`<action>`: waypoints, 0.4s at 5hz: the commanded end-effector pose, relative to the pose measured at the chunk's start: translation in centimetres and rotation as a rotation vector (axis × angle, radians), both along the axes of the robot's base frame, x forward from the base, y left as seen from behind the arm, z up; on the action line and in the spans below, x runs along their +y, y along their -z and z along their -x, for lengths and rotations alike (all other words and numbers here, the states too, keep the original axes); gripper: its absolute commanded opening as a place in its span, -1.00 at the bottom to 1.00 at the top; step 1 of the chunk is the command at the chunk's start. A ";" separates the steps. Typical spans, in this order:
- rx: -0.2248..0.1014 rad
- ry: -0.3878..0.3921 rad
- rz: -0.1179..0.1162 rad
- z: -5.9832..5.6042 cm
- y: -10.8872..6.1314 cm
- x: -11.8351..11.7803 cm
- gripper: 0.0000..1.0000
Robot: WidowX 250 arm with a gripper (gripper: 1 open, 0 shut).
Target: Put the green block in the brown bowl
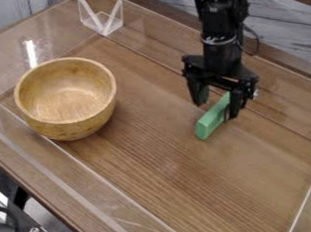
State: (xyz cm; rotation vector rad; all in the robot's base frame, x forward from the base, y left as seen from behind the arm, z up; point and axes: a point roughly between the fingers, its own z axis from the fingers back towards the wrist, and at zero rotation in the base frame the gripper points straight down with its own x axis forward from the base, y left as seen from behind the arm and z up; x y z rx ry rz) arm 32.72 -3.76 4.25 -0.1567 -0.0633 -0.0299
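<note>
The green block [210,123] lies flat on the wooden table, right of centre, its length running toward the back right. My gripper [217,102] hangs straight down over the block's far end, jaws open, one finger on each side of the bar. Nothing is held. The brown bowl [66,97] stands upright at the left, well apart from the block, its hollow holding nothing.
A clear plastic wall [43,40] rims the table on the left and front. A small clear plastic stand [101,16] sits at the back left. Bare wood lies between bowl and block.
</note>
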 end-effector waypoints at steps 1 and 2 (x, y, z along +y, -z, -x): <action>-0.051 0.001 0.006 -0.9 -0.6 0.1 1.00; -0.049 -0.003 0.009 -1.0 0.0 0.2 1.00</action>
